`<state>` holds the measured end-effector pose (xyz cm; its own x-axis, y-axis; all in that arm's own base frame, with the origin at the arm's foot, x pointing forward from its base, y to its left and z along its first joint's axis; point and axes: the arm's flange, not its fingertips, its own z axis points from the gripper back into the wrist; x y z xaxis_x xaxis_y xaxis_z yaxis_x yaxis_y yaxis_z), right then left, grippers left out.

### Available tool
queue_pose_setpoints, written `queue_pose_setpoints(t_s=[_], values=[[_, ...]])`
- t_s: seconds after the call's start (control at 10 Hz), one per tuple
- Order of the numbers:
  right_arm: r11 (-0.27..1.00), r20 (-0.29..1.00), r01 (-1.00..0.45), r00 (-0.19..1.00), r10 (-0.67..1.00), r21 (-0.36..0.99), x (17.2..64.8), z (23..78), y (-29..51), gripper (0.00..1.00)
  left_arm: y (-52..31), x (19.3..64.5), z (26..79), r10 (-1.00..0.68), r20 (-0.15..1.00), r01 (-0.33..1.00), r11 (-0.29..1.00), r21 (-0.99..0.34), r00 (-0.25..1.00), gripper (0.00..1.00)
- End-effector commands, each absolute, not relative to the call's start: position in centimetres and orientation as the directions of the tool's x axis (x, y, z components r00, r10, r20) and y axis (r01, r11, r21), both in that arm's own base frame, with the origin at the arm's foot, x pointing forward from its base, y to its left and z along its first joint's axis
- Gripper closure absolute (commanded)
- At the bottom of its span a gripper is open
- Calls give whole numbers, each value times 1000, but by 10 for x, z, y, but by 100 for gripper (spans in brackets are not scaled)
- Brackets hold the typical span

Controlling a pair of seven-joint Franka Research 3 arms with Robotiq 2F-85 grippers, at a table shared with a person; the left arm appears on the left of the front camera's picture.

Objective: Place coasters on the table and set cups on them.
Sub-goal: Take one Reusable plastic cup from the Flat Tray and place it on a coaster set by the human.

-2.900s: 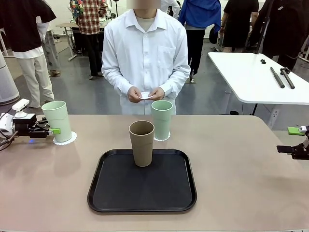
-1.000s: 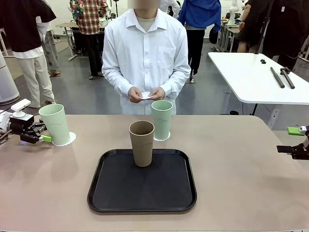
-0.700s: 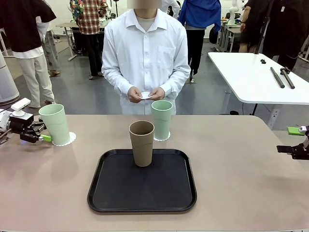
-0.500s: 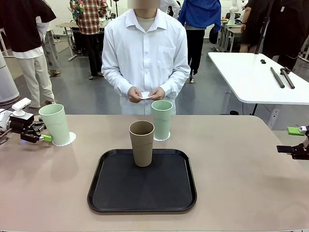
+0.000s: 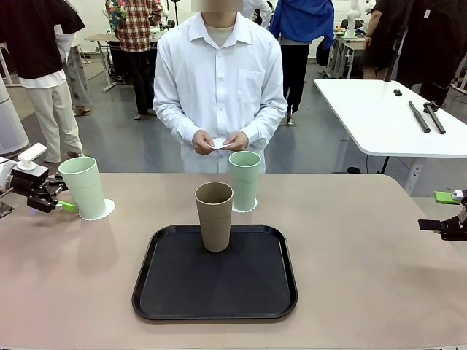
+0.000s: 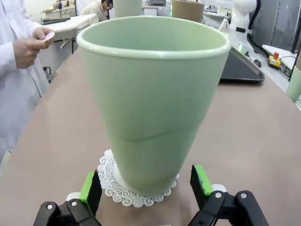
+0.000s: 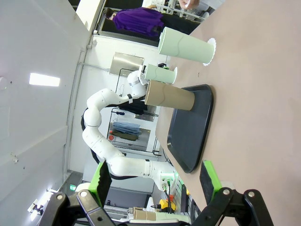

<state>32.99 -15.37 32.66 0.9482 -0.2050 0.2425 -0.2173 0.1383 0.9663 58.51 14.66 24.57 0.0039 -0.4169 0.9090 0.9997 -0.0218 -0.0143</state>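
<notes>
Left claw: the left claw (image 5: 62, 198) has its jaws wide apart and holds nothing. In the left wrist view its green pads (image 6: 91, 187) flank the foot of a pale green tapered matte tumbler (image 6: 150, 99), with a gap on each side.
Left cup: this tumbler stands upright on a white lacy paper doily (image 6: 134, 193) at the left end of the matte beige-tan table (image 5: 365, 277), just ahead of the left claw.
Far cup: a 2nd pale green tumbler (image 5: 244, 179) stands upright on its own doily (image 5: 252, 210), in front of the person.
Remaining cup: the tan-brown tapered tumbler (image 5: 214, 215) stands upright at the far end of the black rounded-rectangle tray (image 5: 215, 292), with no doily beneath it.
Spare doily: 1 small white doily (image 5: 219, 144) is pinched in the person's hands (image 5: 235, 141).
Right claw: the right claw (image 5: 438, 211) has its jaws apart and is empty. It sits at the table's right edge, well apart from every cup.
Key relation: the tan-brown tapered tumbler lies between the 2 claws with its long axis vertical. It is to the left claw's right, and that claw looks the nearer.
Judgement: 2 of 3 cups are set. The last probably needs the spare doily laid down first.
</notes>
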Motion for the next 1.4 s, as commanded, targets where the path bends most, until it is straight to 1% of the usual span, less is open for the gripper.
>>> queue_pose_setpoints(t_s=[0.0, 0.1, 0.2, 0.3, 0.4, 0.7, 0.8, 0.9, 1.1, 1.3], values=[[131, 245, -221, 948, -204, 966, 329, 328, -153, 0, 146, 576, 271, -537, 843, 998, -12, -62, 46, 0], [131, 245, -221, 948, -204, 966, 329, 328, -153, 0, 148, 574, 289, -593, 803, 998, 8, -70, 61, 0], [131, 245, -221, 948, -204, 966, 329, 328, -153, 0, 145, 571, 312, -633, 772, 998, 40, -44, 59, 0], [131, 245, -221, 948, -204, 966, 329, 328, -153, 0, 137, 569, 342, -673, 735, 993, 119, -6, 85, 0], [131, 245, -221, 948, -204, 966, 329, 328, -153, 0, 129, 564, 369, -732, 669, 981, 192, 21, 129, 0], [131, 245, -221, 948, -204, 966, 329, 328, -153, 0, 106, 542, 446, -862, 430, 945, 322, 55, 269, 0], [131, 245, -221, 948, -204, 966, 329, 328, -153, 0, 98, 534, 471, -873, 362, 927, 370, 59, 325, 0], [131, 245, -221, 948, -204, 966, 329, 328, -153, 0, 92, 527, 488, -874, 309, 914, 405, 34, 376, 0], [131, 245, -221, 948, -204, 966, 329, 328, -153, 0, 80, 510, 515, -862, 249, 893, 449, -31, 442, 0], [131, 245, -221, 948, -204, 966, 329, 328, -153, 0, 72, 482, 519, -837, 215, 860, 509, -30, 503, 0]])
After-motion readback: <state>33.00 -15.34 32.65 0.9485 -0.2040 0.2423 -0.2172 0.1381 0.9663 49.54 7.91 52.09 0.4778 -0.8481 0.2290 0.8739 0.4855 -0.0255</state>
